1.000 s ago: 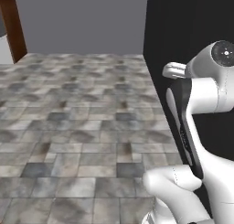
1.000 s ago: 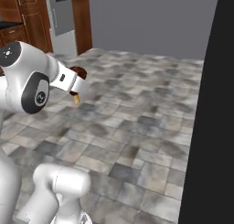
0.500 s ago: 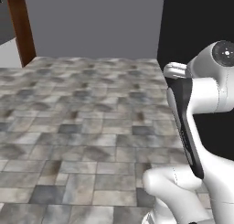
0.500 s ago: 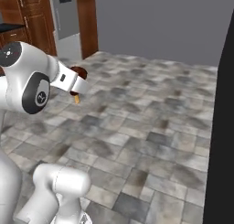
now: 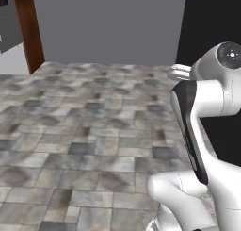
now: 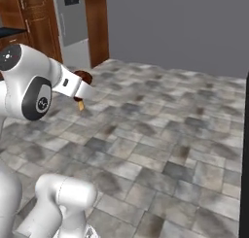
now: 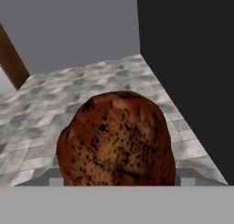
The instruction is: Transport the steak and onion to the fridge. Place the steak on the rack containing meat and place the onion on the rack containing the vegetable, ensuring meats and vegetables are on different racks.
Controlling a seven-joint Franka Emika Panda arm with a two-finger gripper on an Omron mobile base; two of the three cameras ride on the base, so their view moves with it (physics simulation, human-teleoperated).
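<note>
Filling the hand view, steak (image 7: 118,141); stub below in right base view.

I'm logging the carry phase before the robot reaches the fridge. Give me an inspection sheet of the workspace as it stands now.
Surface: grey stone-tile floor ahead of the base; dark counter at the far left edge of the right base view.
Job's things: steak, mottled red-brown, sits close in front of the hand camera; in the right base view it shows dark at the end of the arm. Onion: nothing seen. Fridge racks: nothing seen.
Clutter: nothing seen on the floor.
Grippers: gripper raised above the floor, carrying the steak; fingertips hidden behind it.
Cables: nothing seen.
Surroundings: grey wall, wood panel, grey appliance front, dark wood cabinets, black panel.
</note>
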